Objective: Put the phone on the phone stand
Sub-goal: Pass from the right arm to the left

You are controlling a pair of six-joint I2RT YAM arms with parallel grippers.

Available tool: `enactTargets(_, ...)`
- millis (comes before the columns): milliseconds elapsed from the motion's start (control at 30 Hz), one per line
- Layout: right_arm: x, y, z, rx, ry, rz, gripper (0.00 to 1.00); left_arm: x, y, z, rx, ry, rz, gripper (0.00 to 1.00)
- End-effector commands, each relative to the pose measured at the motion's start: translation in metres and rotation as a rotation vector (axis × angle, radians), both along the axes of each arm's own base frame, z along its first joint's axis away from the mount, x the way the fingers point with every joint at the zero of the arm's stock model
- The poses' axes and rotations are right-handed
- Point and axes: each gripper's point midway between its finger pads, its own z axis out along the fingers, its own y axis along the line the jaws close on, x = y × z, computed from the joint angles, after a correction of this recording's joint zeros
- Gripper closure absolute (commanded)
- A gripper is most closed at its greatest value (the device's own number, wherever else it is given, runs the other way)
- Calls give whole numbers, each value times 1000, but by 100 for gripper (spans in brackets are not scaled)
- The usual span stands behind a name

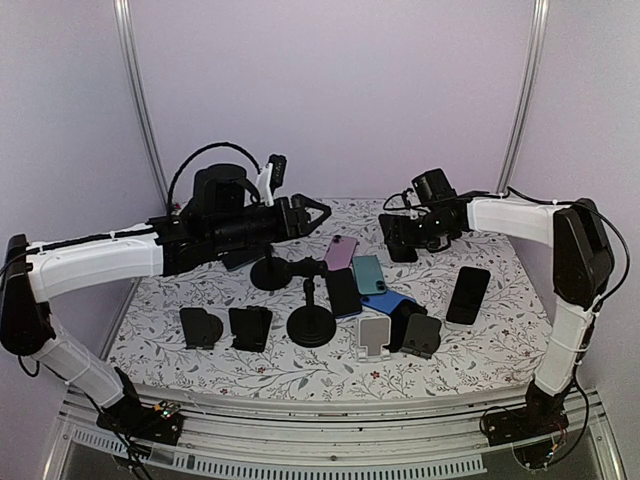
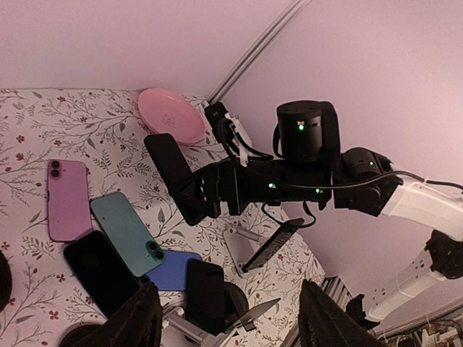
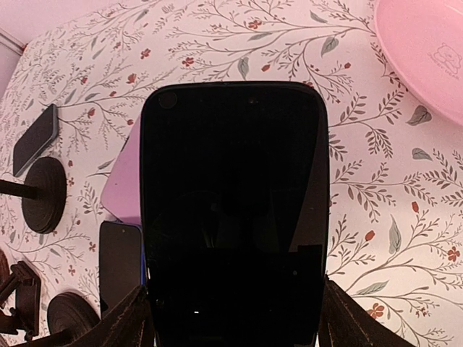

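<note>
Main worry on the left: the left gripper (image 1: 316, 212) hangs over mid-table, jaws wide and empty, near the round stand (image 1: 311, 325), so it could block the way in or clip something. On the right, the phone (image 3: 235, 210) is pinched only by its long edges, and a tilt might let it slide onto the loose phones (image 1: 369, 272) below. Pose-wise, the left arm stretches level toward centre. The right arm reaches in from the right, right gripper (image 3: 235, 322) clamped across the phone, up in the air at the back.
</note>
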Motion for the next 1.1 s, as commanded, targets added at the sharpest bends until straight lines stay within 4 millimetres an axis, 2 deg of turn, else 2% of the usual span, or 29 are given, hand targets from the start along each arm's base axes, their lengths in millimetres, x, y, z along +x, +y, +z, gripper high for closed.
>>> enactTargets(0, -1, 16, 47, 83, -124, 18, 41, 17, -13, -5, -3, 45, 2, 36)
enactTargets(300, -19, 35, 81, 132, -196, 58, 41, 47, -37, -20, 21, 99, 35, 38)
enactTargets(667, -45, 62, 118, 181, -264, 120, 41, 86, -53, -43, 22, 172, 24, 38)
enactTargets(867, -58, 78, 127, 198, -276, 156, 41, 94, -69, -45, 13, 179, -14, 38)
enactTargets(1000, -66, 87, 130, 205, -281, 172, 41, 98, -71, -46, 3, 195, -8, 41)
enactTargets(1033, -67, 88, 132, 208, -283, 175, 41, 101, -74, -61, 17, 218, -5, 41)
enactTargets(1067, -69, 89, 133, 210, -283, 177, 41, 104, -74, -66, 15, 229, 0, 43)
